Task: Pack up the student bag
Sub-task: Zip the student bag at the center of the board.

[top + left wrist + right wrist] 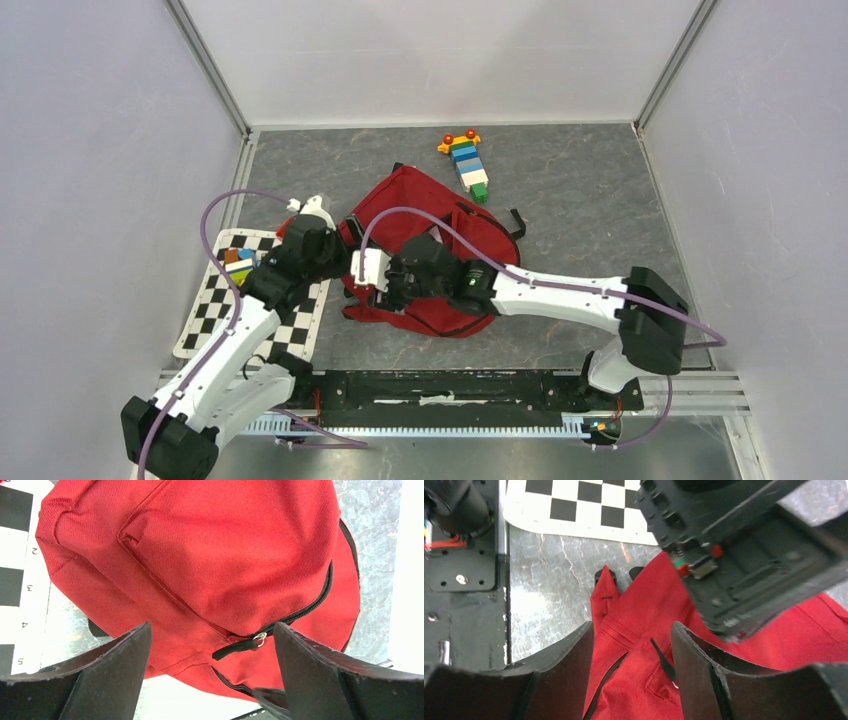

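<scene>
The student bag (425, 215), dark red with black zippers, lies flat in the middle of the grey table. My left gripper (210, 635) hovers over its left end, open wide. The black zipper pull (235, 648) with its metal ring lies between the fingers, touching neither. My right gripper (631, 652) is on the bag's near-left part, its fingers (569, 660) partly open over a raised fold of red fabric. The same black pull tab (663, 661) rests close to its right finger. The two grippers are near each other; the left one's body (744, 565) fills the upper right of the right wrist view.
A stack of coloured toy bricks (468, 165) lies behind the bag. A checkerboard mat (215, 300) lies at the left with a few coloured blocks (238, 262) on it. A black strap end (517, 222) sticks out on the bag's right. Walls enclose three sides.
</scene>
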